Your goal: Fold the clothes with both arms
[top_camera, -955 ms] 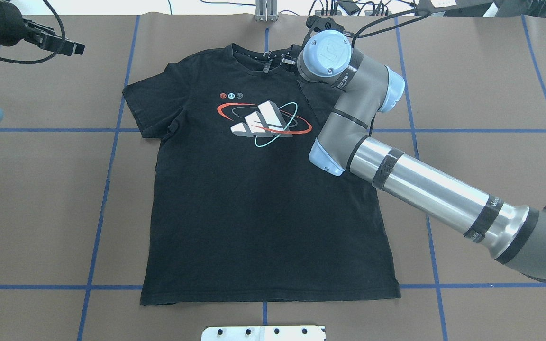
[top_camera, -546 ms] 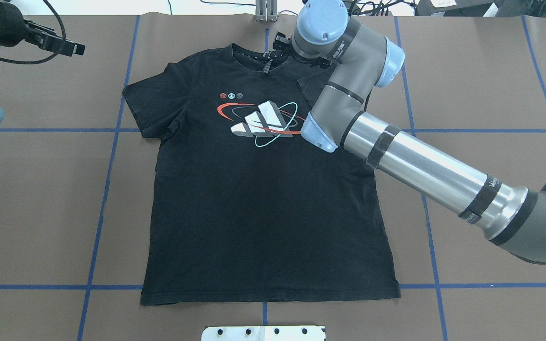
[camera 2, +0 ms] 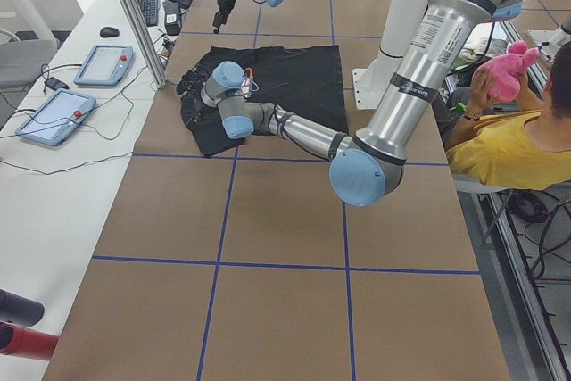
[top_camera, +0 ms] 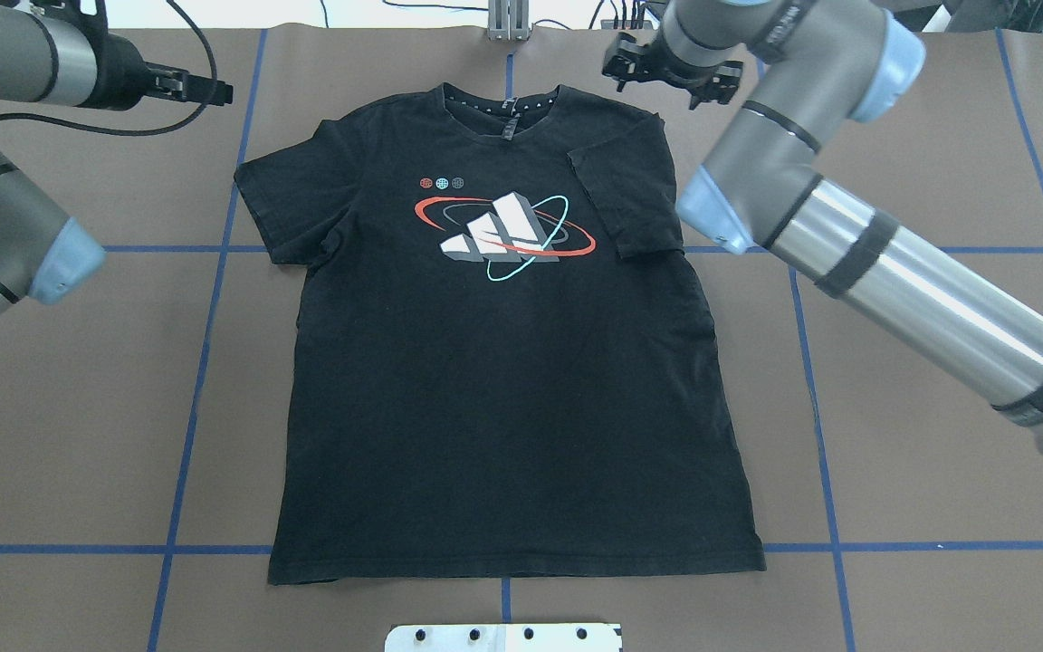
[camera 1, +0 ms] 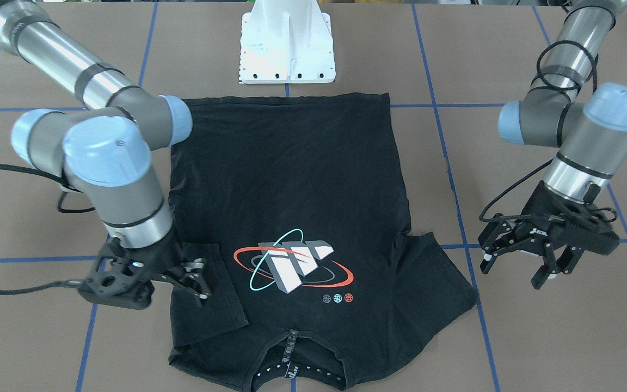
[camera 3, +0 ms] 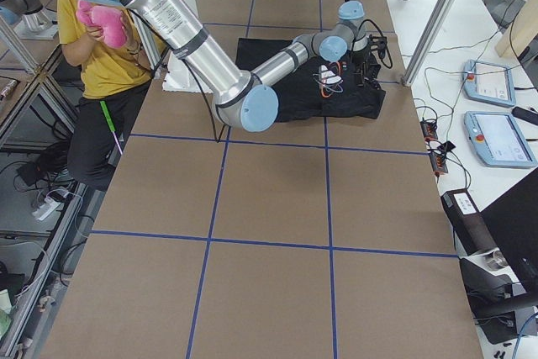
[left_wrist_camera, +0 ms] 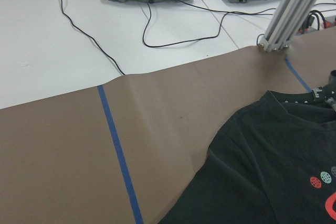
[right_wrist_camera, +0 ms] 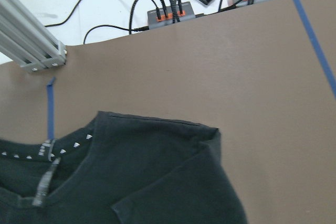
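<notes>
Overhead, right hand (top_camera: pixel 657 77) half hidden under its wrist (top_camera: pixel 712 23), probably spread.

T-shirt (top_camera: pixel 503 389) flat, graphic up, sleeve (top_camera: pixel 630 199) on my right side folded onto chest. My right gripper (top_camera: pixel 662 80) past that shoulder, jaws apart, off cloth. Left gripper (top_camera: pixel 209 89) clear, far-left.

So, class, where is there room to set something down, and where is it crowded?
Bare table: left of the T-shirt, from sleeve to hem. Crowded: right of it under the right arm, and at its folded sleeve by the right hand.
</notes>
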Available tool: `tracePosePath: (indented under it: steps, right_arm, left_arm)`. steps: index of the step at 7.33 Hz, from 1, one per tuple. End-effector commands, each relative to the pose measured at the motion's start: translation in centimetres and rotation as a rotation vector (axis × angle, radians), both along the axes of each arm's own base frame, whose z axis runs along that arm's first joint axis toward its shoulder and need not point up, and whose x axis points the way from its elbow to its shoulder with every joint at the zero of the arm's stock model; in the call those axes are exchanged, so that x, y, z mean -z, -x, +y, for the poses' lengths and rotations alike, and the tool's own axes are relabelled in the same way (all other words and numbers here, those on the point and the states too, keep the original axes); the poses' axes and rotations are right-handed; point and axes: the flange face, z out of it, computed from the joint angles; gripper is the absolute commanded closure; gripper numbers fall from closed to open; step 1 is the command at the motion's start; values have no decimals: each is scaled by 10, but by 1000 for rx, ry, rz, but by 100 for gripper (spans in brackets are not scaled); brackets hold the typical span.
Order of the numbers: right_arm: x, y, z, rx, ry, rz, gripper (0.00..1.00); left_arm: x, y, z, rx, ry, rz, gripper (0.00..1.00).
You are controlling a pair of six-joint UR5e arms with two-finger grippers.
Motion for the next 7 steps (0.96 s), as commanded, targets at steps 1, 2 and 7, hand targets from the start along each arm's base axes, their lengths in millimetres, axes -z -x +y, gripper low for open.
tracePosePath:
  steps: [1, 2, 7]
  right_arm:
    - [-76, -107, 45, 97, -62, 32, 0]
    - [-105, -139, 58, 134, -71, 42, 0]
    - [-140, -180, 62, 173, -88, 66, 0]
  left_arm:
    - [-45, -38, -26, 65, 3, -35, 0]
    - [-63, -58, -18, 59, -8, -42, 0]
    - [-103, -96, 5, 86, -20, -92, 40]
